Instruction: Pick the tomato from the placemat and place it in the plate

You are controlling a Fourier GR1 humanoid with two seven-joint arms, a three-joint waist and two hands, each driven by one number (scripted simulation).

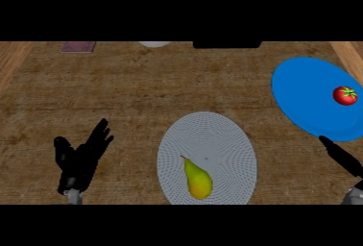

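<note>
Seeing the tomato (345, 95) sitting on the plate (305, 91) at three o'clock, I judge it light, smooth and bruisable, best cupped round its middle, while my right hand (341, 155) and left hand (78, 161) hang with fingers released.

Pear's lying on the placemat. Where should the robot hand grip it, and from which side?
Probably the wide lower belly of the pear, from above, thumb and fingers spanning its width. It lies flat on the placemat with the thin stem end pointing away from the robot, and that end tapers.
</note>
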